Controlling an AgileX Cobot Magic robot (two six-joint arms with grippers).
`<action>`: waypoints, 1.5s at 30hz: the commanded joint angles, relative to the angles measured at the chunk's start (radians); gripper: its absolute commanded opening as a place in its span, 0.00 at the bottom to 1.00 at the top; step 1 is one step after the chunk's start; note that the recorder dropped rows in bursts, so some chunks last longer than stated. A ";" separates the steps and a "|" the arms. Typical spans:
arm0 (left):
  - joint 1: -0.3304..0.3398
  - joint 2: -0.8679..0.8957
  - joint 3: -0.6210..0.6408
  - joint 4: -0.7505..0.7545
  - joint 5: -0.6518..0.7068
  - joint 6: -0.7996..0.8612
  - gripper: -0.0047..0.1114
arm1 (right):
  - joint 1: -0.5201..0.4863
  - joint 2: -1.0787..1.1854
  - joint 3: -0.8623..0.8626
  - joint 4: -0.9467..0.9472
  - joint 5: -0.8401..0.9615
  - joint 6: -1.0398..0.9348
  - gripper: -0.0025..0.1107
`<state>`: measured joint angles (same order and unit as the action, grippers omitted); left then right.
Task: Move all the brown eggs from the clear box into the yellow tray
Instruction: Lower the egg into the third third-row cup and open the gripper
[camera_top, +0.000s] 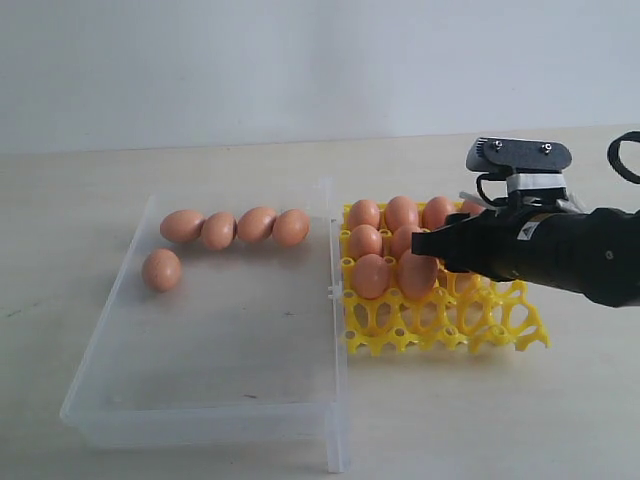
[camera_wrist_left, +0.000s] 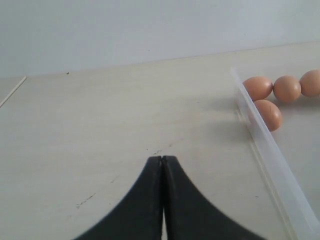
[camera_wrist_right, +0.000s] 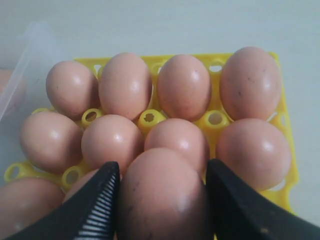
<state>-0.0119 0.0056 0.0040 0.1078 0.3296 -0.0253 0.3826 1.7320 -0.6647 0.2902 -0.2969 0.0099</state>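
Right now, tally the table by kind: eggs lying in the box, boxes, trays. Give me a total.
eggs in the box: 5
box: 1
tray: 1
total: 7

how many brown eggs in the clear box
5 brown eggs in the clear box: four in a row by its far wall, one alone nearer, at the row's left end.

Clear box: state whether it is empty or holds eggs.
Not empty: five brown eggs lie in the clear box, four in a row by its far wall.
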 joint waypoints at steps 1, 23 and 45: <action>0.001 -0.006 -0.004 -0.003 -0.014 -0.004 0.04 | -0.006 0.014 -0.010 -0.020 -0.038 -0.001 0.02; 0.001 -0.006 -0.004 -0.003 -0.014 -0.004 0.04 | -0.006 0.049 -0.014 -0.038 -0.052 0.000 0.02; 0.001 -0.006 -0.004 -0.003 -0.014 -0.004 0.04 | -0.006 0.049 -0.014 -0.043 -0.072 -0.010 0.50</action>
<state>-0.0119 0.0056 0.0040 0.1078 0.3296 -0.0253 0.3818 1.7789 -0.6707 0.2559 -0.3491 0.0097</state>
